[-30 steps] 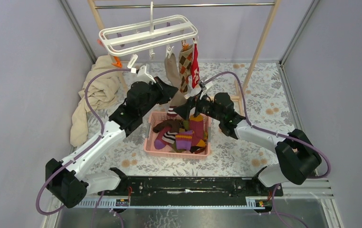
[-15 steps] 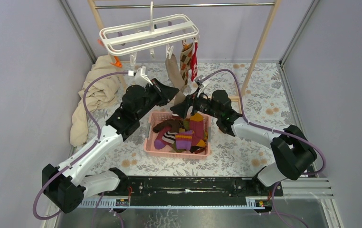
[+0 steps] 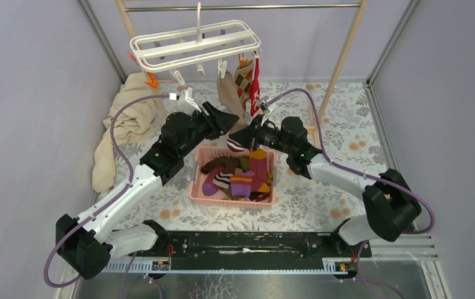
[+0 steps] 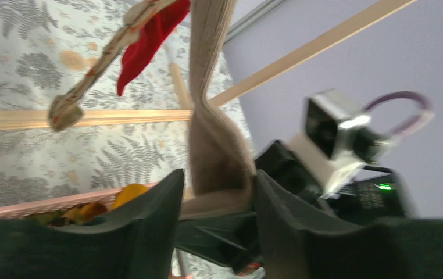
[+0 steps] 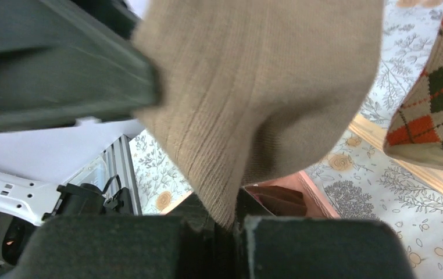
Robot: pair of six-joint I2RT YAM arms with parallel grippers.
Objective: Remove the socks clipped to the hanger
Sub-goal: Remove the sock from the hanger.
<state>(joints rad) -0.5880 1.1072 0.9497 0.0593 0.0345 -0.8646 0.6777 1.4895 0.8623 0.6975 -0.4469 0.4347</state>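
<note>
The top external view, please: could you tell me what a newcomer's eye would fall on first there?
A beige sock dangling from the white hanger at the back centre draws the eye, its toe pinched by the right claw. Just in front of it, mid-table, a pink basket brims with colourful socks.

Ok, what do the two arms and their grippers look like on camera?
The left arm and right arm match: black joint housings joined by white link shells, each trailing a looping purple cable. The left gripper and right gripper are black, with two tapering wedge-shaped fingers. A green light glows near the right wrist.
</note>
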